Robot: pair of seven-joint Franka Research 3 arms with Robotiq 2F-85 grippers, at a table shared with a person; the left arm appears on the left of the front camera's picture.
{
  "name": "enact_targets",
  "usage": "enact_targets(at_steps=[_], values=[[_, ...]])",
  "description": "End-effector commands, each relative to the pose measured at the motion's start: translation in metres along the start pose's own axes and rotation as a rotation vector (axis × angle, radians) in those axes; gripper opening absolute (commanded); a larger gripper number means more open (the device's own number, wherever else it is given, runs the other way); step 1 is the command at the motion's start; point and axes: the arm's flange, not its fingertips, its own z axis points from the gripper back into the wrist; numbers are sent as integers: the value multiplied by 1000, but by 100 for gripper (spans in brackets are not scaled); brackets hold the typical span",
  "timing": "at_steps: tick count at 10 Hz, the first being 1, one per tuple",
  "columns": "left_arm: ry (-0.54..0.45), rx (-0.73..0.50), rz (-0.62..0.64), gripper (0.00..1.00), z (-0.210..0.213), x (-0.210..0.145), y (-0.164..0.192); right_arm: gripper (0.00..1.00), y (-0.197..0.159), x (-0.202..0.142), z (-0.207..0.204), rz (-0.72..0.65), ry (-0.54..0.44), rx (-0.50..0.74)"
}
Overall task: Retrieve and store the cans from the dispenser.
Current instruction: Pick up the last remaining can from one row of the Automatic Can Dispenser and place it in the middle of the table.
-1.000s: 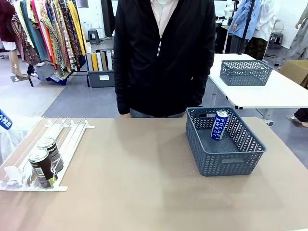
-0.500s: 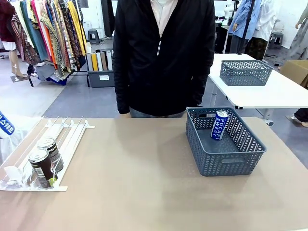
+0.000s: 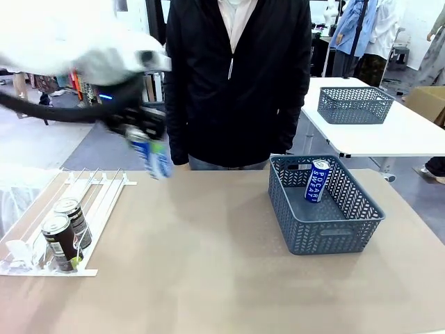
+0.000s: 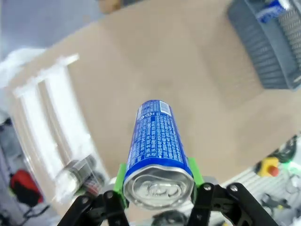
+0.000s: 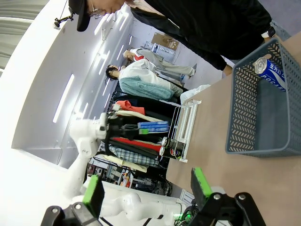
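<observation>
My left gripper is shut on a blue-and-white can, which it holds in the air above the far end of the dispenser. In the left wrist view the green pads clamp this can near its silver top. Two dark cans stand at the near end of the white dispenser. Another blue-and-white can leans inside the grey basket on the right. My right gripper is open, with nothing between its fingers, and faces the basket from far off.
A person in a black jacket stands at the table's far edge, between dispenser and basket. The brown tabletop is bare in the middle. A second grey basket sits on a white table behind.
The left arm has swung in from the left edge with the blue can, moving right over the dispenser's far end. Basket and dark cans are unmoved.
</observation>
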Motion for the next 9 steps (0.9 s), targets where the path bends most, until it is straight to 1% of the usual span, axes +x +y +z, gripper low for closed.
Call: enact_targets(at_steps=[1, 2, 3, 5, 6, 9], values=[[151, -19, -192, 0, -51, 69, -28, 100, 2, 4, -1, 18, -13, 20], [188, -41, -241, 0, -79, 76, -43, 100, 2, 4, -1, 18, -13, 20], [239, -81, -275, 0, -117, 81, -59, 100, 2, 4, -1, 18, -13, 20], [283, -111, -268, 0, -154, 83, -71, 100, 2, 4, -1, 18, -13, 20], [318, -121, -284, 0, -169, 82, -73, 100, 2, 4, -1, 18, -13, 20], [361, -69, -296, 0, -188, 79, -78, 100, 2, 4, -1, 18, -13, 20]])
